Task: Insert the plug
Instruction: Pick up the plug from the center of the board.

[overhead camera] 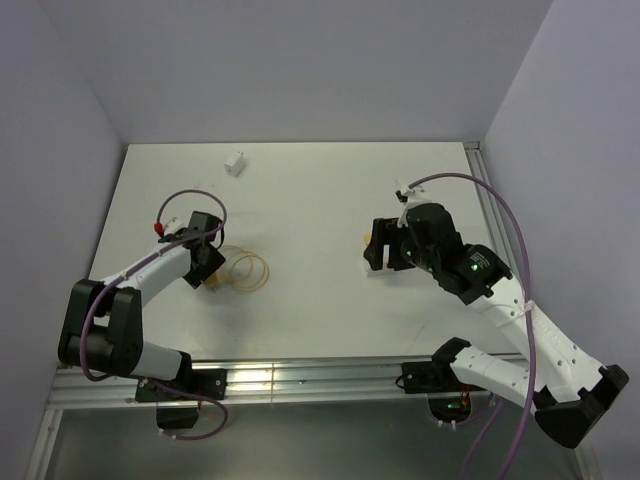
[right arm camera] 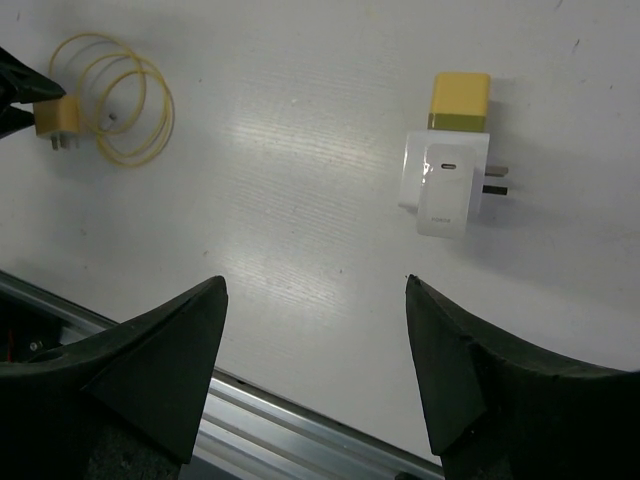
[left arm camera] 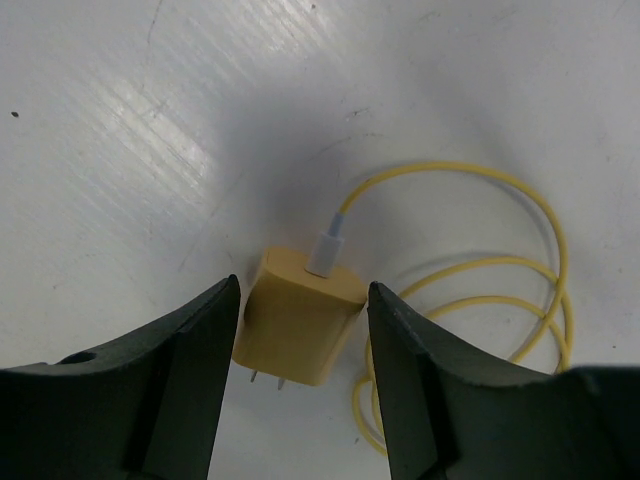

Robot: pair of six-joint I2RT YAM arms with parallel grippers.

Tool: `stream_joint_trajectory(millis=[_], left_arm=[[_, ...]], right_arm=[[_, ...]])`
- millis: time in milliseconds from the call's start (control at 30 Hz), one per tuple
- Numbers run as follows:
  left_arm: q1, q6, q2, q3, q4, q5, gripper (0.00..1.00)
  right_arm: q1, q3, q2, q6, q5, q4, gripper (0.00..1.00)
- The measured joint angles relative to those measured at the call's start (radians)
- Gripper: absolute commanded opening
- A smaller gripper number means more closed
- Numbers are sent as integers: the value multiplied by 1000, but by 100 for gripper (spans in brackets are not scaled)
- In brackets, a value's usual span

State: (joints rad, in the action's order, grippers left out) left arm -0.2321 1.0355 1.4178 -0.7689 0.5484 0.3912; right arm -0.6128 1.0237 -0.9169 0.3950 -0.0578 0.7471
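Left gripper point(left arm camera: 303, 288) hangs low over the table point(overhead camera: 330, 190) on the left side, about midway back, its two dark fingers point(left arm camera: 190, 370) set on either side of the yellow plug point(left arm camera: 297, 325). The pads sit right at the plug's flanks, at a middling width; whether they press it or only bracket it, I cannot tell. The plug lies flat, its two metal prongs point(left arm camera: 268, 378) pointing back toward the wrist. A white connector point(left arm camera: 326, 250) enters its far face, and from it the yellow cable point(left arm camera: 480, 172) runs off in loose loops on the right.

Right gripper point(right arm camera: 315, 290) hovers above the right half of the table, jaws spread wide with only bare tabletop between them. Just beyond its fingertips lies the white adapter point(right arm camera: 445, 185), flat on the table, metal pins point(right arm camera: 495, 180) sticking out of its right side and a yellow block point(right arm camera: 458, 100) seated against its far end. Plug and adapter are well apart.

Farthest off, near the back edge, sits a small white block point(overhead camera: 236, 163) on its own
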Motion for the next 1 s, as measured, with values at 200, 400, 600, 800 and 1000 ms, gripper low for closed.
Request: stream_joint_trajectory(millis=[200, 400, 600, 800, 1000], left_arm=[[-32, 9, 0, 12, -5, 4, 55], [-55, 24, -10, 24, -16, 18, 29], [-60, 23, -80, 49, 3, 19, 0], [-80, -37, -252, 13, 37, 3, 0], [-146, -155, -375, -120, 15, -139, 0]], right_arm=[[0, -23, 5, 0, 7, -5, 79], [0, -41, 22, 1, 18, -10, 79], [0, -55, 26, 1, 26, -17, 79], [0, -55, 21, 1, 26, -22, 79], [0, -55, 5, 1, 72, -42, 78]])
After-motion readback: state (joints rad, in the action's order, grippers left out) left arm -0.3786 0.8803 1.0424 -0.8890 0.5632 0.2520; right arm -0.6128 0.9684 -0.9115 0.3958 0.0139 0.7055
